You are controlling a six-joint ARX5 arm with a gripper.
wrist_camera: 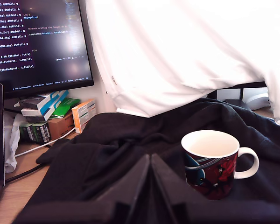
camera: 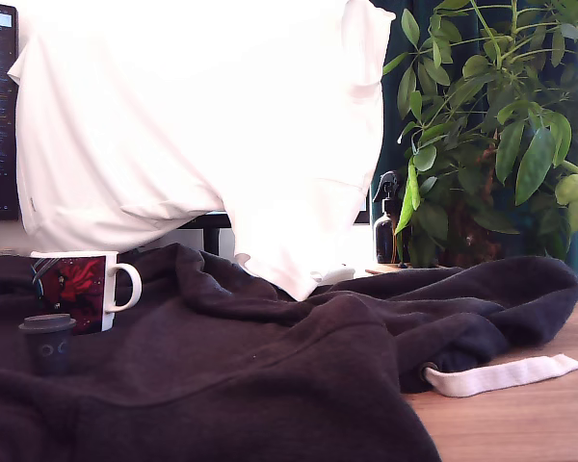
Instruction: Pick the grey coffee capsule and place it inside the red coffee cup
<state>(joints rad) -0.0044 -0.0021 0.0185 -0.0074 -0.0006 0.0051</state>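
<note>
The red coffee cup (camera: 77, 289), a white mug with a red-and-dark picture and a white handle, stands upright on a dark garment at the exterior view's left. Just in front of it stands the grey coffee capsule (camera: 48, 342), upright with its wide rim on top, apart from the mug. In the wrist view the cup (wrist_camera: 210, 163) is empty and its handle points away from my gripper (wrist_camera: 150, 161). The gripper's black fingers are shut together with nothing between them, a short way beside the mug. The capsule does not show in the wrist view, and the gripper does not show in the exterior view.
A dark hooded garment (camera: 270, 366) with a white drawstring (camera: 501, 375) covers most of the wooden table (camera: 520, 423). A large white cloth (camera: 202, 115) hangs over the back. A plant (camera: 491, 125), a spray bottle (camera: 388, 221), a monitor (wrist_camera: 37, 42) and stacked boxes (wrist_camera: 84, 114) stand behind.
</note>
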